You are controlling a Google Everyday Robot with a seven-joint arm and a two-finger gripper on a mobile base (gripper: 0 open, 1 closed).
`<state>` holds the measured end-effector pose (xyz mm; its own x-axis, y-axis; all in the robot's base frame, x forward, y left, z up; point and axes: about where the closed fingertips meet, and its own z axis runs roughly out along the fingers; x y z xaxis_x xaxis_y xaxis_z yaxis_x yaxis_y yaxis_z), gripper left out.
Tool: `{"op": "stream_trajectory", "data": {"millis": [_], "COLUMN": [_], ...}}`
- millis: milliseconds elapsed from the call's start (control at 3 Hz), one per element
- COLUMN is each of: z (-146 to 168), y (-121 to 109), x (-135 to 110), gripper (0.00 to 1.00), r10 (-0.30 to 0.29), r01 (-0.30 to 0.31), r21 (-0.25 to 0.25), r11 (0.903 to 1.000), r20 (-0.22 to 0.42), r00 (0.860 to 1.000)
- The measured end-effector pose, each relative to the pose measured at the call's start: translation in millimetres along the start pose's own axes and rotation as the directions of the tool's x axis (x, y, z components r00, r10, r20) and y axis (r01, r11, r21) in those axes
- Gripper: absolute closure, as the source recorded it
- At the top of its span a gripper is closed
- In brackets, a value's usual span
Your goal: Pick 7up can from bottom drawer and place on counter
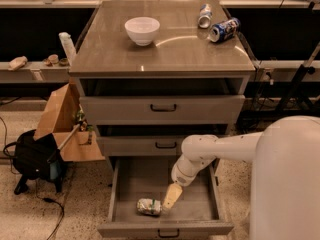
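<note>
The bottom drawer (200, 219) is pulled open at the foot of the grey cabinet. The 7up can (148, 206), pale and dented, lies on its side on the drawer floor near the front. My gripper (170, 198) hangs inside the drawer on the white arm, its tan tip just right of the can and reaching its right end. The counter (165, 49) spreads across the cabinet top, far above the gripper.
On the counter stand a white bowl (142, 30), a blue can (223, 30) on its side and a silver can (204, 15). Two shallower drawers (162, 108) sit above the open one. A cardboard box (62, 119) and black bag (32, 156) lie left on the floor.
</note>
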<state>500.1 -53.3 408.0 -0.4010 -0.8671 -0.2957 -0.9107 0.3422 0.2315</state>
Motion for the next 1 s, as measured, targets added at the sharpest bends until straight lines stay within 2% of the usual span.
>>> {"op": "stream_trajectory", "data": {"millis": [1000], "z": [50], "y": [-12], "x": [0], "gripper": [0.00], "r10": [-0.016], "r01": [0.016], "r21": [-0.010], "r11": [0.9998], "r20": [0.018], "r00": [1.000]}}
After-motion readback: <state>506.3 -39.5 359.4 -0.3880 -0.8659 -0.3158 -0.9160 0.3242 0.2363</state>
